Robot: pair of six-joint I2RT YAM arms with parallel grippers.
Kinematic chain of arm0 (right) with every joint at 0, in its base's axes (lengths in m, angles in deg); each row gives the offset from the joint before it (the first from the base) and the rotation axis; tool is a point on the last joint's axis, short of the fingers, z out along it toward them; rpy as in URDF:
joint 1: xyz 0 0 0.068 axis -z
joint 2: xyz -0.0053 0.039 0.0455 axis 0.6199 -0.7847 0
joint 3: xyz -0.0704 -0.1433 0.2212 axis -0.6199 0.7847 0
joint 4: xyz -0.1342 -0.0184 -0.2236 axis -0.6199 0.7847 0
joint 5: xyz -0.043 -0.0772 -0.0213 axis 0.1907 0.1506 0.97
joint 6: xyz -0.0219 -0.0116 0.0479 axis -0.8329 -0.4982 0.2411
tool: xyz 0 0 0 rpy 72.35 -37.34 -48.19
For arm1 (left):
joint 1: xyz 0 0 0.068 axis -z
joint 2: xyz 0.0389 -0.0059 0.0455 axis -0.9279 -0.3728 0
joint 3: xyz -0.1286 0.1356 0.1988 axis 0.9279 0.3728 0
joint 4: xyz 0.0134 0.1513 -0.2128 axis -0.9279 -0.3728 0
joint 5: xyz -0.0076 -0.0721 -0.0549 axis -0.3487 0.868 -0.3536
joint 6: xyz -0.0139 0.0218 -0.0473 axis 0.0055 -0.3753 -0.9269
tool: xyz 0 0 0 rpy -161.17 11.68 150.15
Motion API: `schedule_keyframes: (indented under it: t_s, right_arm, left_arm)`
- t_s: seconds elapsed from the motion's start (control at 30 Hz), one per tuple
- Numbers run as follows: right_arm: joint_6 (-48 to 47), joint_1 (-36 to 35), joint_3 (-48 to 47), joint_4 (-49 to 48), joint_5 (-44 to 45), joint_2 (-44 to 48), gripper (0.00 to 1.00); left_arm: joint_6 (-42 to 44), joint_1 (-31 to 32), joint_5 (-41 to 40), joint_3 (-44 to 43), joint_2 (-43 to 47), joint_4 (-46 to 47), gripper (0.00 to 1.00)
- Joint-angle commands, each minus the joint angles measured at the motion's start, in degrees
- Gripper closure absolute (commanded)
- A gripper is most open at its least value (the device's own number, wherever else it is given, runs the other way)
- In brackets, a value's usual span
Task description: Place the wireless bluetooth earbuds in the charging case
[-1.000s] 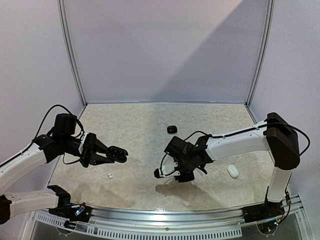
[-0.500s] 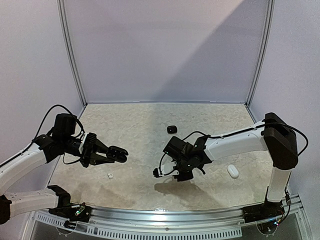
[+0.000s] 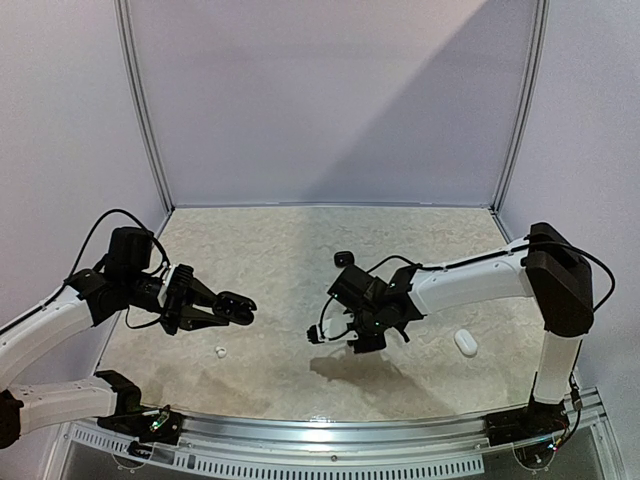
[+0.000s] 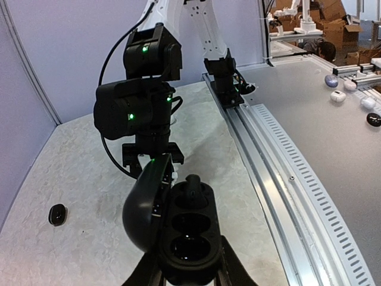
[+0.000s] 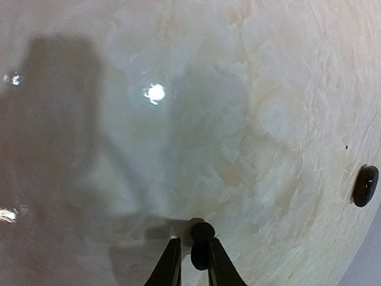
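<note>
My left gripper (image 3: 235, 308) (image 4: 189, 263) is shut on the black charging case (image 3: 226, 305) (image 4: 189, 229), held above the left side of the table. Its lid stands open to the left. One black earbud (image 4: 192, 187) sits in the far socket and the two nearer hollows look empty. My right gripper (image 3: 322, 335) (image 5: 193, 241) hovers mid-table, jaws part open around a black earbud (image 5: 201, 243) that pokes out past the fingertips. A white earbud (image 3: 220, 351) lies on the table under the left gripper.
A small glossy black oval piece (image 3: 343, 258) (image 4: 58, 214) (image 5: 364, 186) lies further back on the table. A white pebble-shaped case (image 3: 465, 343) rests at the right front. A metal rail (image 3: 320, 430) runs along the near edge, and walls close the back and sides.
The right gripper has narrowed on the black earbud and moved slightly back. The left arm and case have stayed still.
</note>
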Motion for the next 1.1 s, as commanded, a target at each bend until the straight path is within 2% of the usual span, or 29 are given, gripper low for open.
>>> schedule_keyframes:
  t_s: [0.0,0.2,0.4,0.53,0.63,0.83,0.97,1.07]
  right_arm:
    - [0.04,1.72,-0.56,0.8,2.46,-1.48,0.84]
    - [-0.5,2.0,-0.86,1.04,2.5,-1.87,0.86]
    - [-0.52,2.35,-1.92,2.82,2.17,-1.89,0.99]
    - [0.28,2.86,-3.16,4.32,1.66,-1.16,1.0]
    - [2.25,3.17,-5.18,5.84,0.52,0.29,1.0]
    - [16.14,3.18,-18.42,11.32,-2.69,5.77,1.0]
    - [24.68,3.22,-27.23,12.15,-7.64,9.58,1.0]
    - [29.67,3.15,-28.64,9.4,-11.35,12.01,1.0]
  left_arm:
    - [-0.81,-0.28,0.19,-0.37,0.25,0.51,1.0]
    - [-0.95,-0.22,0.17,-0.39,0.42,0.56,1.0]
    - [-1.13,-0.21,0.14,-0.44,0.31,0.66,1.0]
    - [-1.68,-0.18,0.08,-0.51,0.11,1.01,1.0]
    - [-5.32,-0.22,-0.47,0.07,-0.18,3.99,1.0]
    - [-18.92,-0.09,-6.95,1.23,-1.54,14.84,1.0]
    - [-21.62,0.0,-7.09,1.23,-2.27,17.63,1.0]
    - [-23.31,0.06,-6.66,1.4,-2.8,18.93,1.0]
